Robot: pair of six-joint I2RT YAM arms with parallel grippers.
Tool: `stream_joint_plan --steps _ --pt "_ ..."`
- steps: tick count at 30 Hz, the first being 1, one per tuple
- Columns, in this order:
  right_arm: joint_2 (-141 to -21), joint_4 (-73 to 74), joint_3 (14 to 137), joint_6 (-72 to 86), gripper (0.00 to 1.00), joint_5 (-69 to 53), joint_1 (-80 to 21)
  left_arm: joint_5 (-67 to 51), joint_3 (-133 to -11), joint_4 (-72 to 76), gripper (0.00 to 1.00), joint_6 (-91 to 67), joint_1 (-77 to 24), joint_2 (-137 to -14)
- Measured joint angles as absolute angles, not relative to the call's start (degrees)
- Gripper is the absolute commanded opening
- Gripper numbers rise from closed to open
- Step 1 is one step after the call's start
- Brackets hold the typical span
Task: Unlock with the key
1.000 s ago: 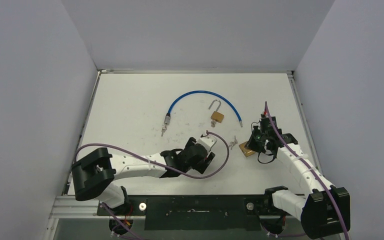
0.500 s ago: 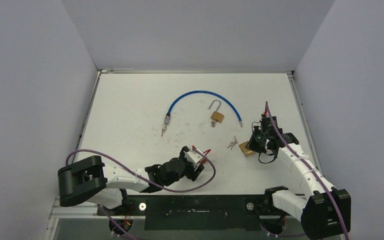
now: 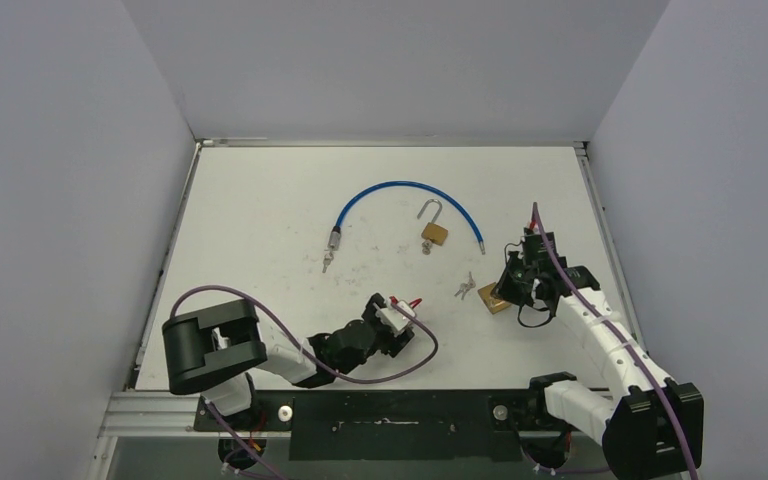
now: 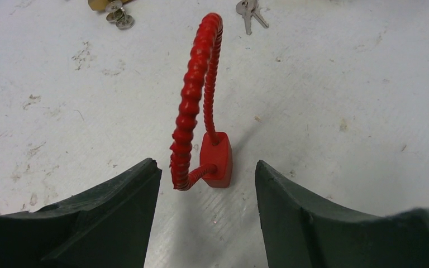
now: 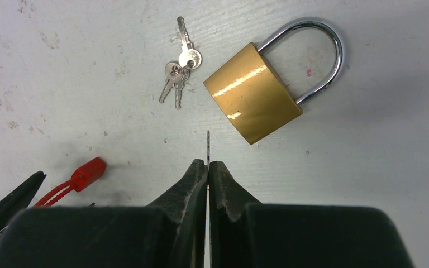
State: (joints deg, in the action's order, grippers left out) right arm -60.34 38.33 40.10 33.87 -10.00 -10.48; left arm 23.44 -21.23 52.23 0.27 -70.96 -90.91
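The right gripper (image 5: 208,165) is clenched on the key (image 5: 208,146), which shows edge-on as a thin blade projecting from between the fingertips. The blade tip is clear of the brass padlock (image 5: 254,92). This padlock lies flat on the tabletop (image 3: 260,210) right of the centre, nearer the front edge than the far one, with its shackle seated in the body. A key bunch (image 5: 177,70) lies just beside the padlock, on the side toward the table centre.

The left gripper (image 4: 205,166) is released. Its jaws stand spread on either side of a red cable lock (image 4: 192,95), clear of it. The lock's loop stands upright near the middle of the front edge.

An open padlock (image 3: 434,232) and a blue cable (image 3: 400,188) lie near the tabletop centre.
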Motion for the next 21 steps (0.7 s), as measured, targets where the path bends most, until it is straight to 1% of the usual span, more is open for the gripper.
stream_joint_plan --steps 7,12,19,21 --pt "-59.9 38.9 40.8 33.9 0.0 -10.0 -10.5 23.9 -21.1 57.2 0.53 0.5 -70.9 -95.3" --pt "-59.7 39.2 41.3 33.9 0.0 -10.0 -10.5 23.7 -21.1 59.5 0.45 0.5 -70.9 -98.5" --pt "-59.5 39.9 41.4 34.0 0.0 -10.0 -10.5 23.7 -22.6 61.6 0.42 0.5 -70.8 -102.0" --pt "-59.5 40.0 41.6 34.0 0.0 -10.0 -10.5 23.6 -23.4 62.3 0.35 0.5 -70.8 -102.9"
